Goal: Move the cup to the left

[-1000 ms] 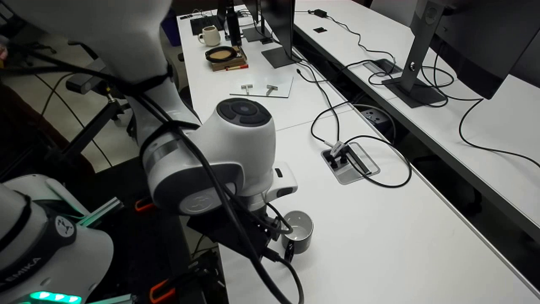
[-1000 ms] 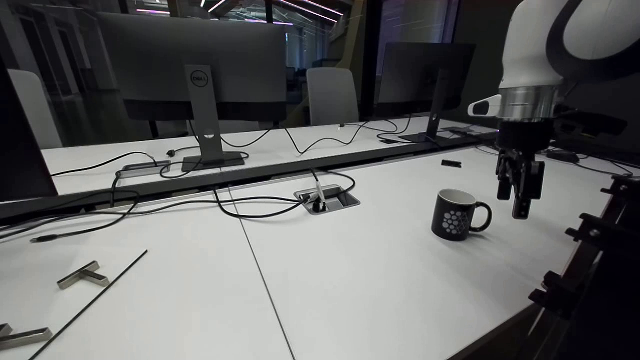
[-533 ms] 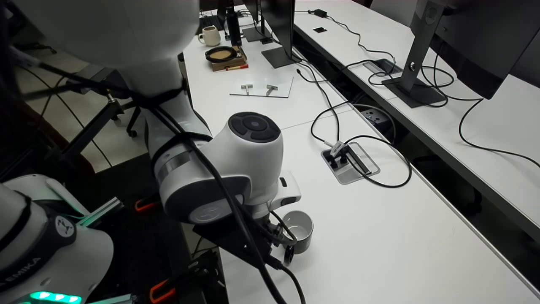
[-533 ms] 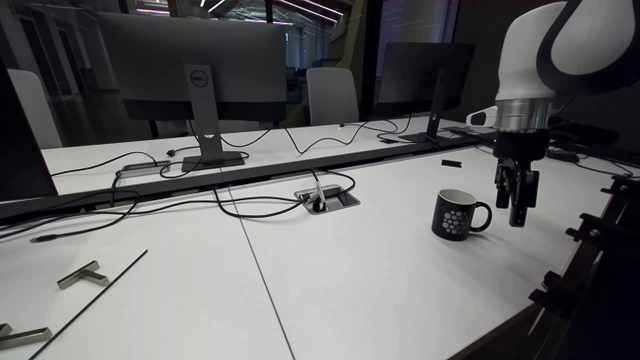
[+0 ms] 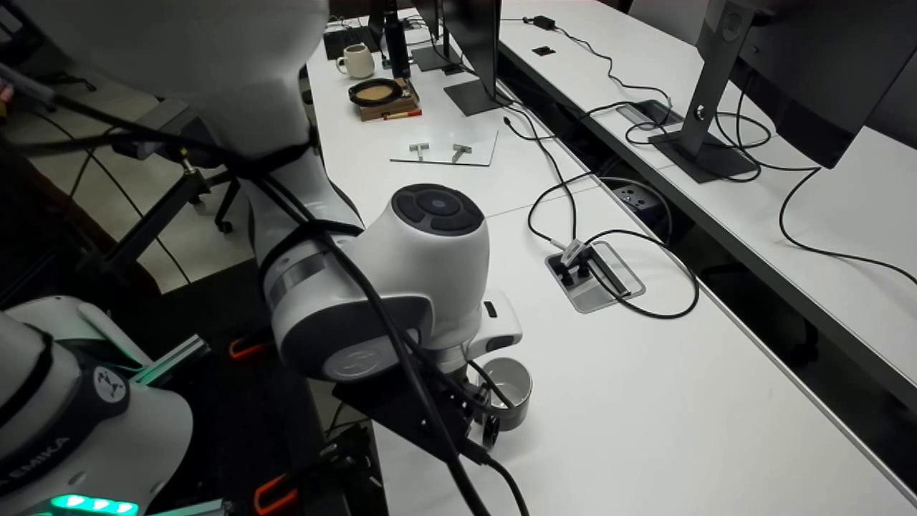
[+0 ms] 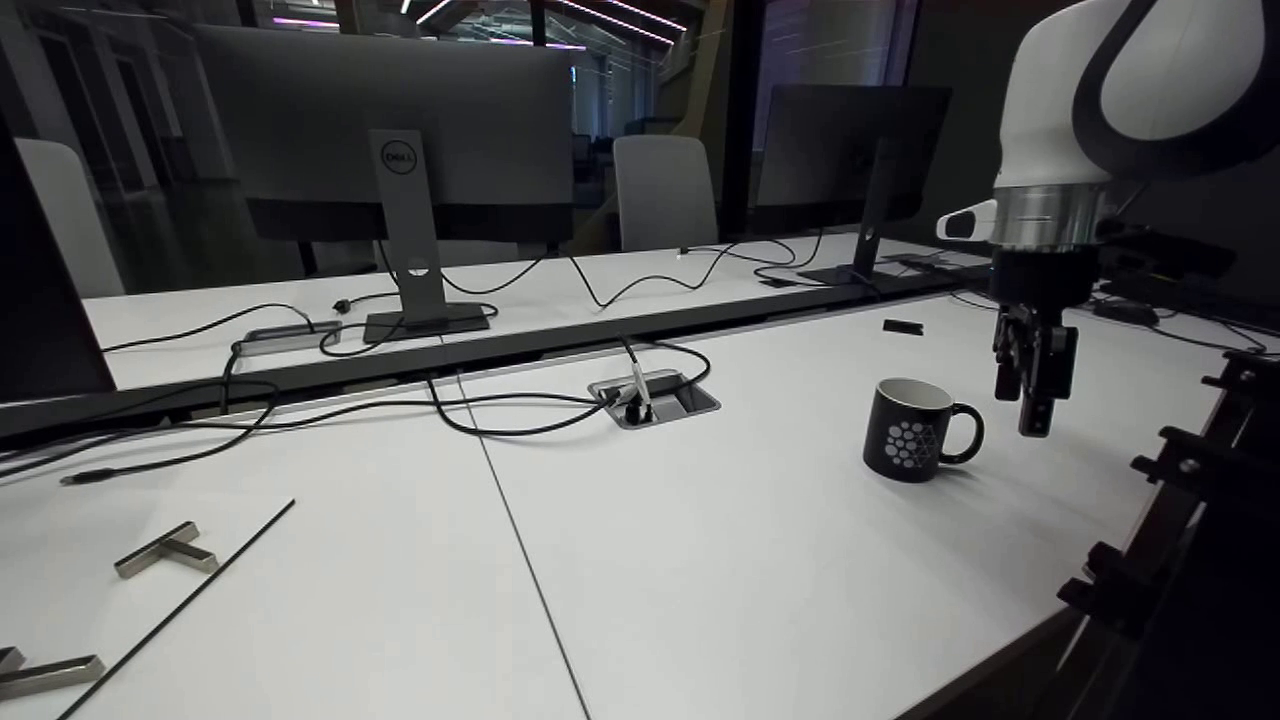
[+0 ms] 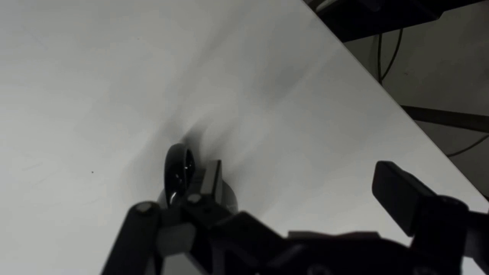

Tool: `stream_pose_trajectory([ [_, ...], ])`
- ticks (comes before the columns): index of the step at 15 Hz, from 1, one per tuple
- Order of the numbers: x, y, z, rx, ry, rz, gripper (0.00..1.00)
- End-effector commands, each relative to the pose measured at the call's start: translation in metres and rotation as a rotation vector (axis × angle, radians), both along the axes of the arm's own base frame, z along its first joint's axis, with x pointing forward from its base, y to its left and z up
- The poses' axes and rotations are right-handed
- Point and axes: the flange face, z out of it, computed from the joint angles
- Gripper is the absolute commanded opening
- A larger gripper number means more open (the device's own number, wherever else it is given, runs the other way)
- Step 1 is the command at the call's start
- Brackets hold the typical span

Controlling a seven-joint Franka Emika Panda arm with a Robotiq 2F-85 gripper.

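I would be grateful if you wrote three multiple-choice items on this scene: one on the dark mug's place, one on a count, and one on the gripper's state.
1. Where does the dark mug stand?
A) on the cardboard box
B) on the white desk
C) on the laptop

2. How many T-shaped pieces lie on the thin sheet?
A) two
B) four
C) five

3. How is the gripper?
A) shut on the dark mug
B) shut on nothing
C) open

1 B: both exterior views show it upright on the white desk.
2 A: an exterior view shows the pair side by side.
3 C: its fingers stand wide apart in the wrist view.
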Motion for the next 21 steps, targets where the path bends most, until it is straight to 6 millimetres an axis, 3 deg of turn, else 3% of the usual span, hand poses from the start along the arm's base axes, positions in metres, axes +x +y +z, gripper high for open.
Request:
stream_pose_trajectory([
  [1, 0.006, -0.008, 0.001, -0.019, 0.013, -0.008, 1.0],
  [14, 0.029, -0.024, -0.029, -0.05, 0.05, -0.027, 1.0],
  [21, 0.036, -0.032, -0.033, -0.063, 0.06, -0.032, 1.0],
])
